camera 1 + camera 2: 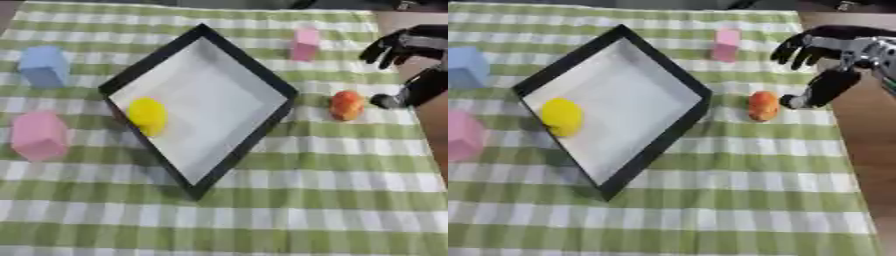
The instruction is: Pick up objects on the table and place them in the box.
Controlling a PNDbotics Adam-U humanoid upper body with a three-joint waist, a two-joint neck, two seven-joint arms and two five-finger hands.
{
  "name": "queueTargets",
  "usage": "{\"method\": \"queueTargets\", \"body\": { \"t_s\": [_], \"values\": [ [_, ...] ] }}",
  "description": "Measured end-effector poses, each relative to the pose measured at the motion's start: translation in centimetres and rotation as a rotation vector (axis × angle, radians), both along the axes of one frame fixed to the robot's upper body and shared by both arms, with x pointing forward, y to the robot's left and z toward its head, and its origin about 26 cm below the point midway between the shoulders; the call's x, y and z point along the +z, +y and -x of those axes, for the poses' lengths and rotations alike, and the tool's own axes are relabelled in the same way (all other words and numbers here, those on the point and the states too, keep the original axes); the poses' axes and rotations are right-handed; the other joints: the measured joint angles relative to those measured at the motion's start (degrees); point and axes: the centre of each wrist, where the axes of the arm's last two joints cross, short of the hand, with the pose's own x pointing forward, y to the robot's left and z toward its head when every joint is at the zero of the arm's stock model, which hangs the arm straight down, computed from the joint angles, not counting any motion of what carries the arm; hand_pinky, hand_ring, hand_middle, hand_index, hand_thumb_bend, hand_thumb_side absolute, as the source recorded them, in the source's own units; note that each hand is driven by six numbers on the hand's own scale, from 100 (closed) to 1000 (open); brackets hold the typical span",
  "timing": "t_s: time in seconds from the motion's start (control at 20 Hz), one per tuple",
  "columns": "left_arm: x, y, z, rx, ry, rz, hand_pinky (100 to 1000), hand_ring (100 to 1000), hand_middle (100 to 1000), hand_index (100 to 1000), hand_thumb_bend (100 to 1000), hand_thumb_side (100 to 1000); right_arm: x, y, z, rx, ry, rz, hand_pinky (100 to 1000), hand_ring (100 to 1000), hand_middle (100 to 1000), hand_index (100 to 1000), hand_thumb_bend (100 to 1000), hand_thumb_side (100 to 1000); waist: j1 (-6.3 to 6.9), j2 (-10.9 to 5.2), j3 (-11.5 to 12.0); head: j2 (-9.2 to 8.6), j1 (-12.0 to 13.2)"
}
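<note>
One right hand (820, 60), fingers spread and holding nothing, just right of orange object (763, 106) on cloth beside box (658, 145); thumb tip nearest, object round; left hand unseen.

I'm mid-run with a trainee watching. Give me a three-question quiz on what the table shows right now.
1. True or false: the yellow object already lies inside the box.
2. Which object is nearest the right hand? A) blue block B) orange object C) large pink block
3. Fill in: the small pink block stands on the ______ cloth.

Key: 1 true; 2 B; 3 checked.
</note>
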Motion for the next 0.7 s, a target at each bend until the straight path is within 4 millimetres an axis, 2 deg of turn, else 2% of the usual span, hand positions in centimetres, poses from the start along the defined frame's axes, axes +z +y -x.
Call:
{"method": "queueTargets", "body": {
  "t_s": [0.7],
  "values": [
    [-0.1, -0.4, 0.0, -0.015, -0.001, 0.01, 791, 733, 696, 783, 1000, 540, -2.5, 0.3, -2.7, -0.026, 0.031, 0.024, 830, 788, 792, 867, 412, 100, 0.0, 0.06, 1.01, 0.0, -0.18]
  ]
}}
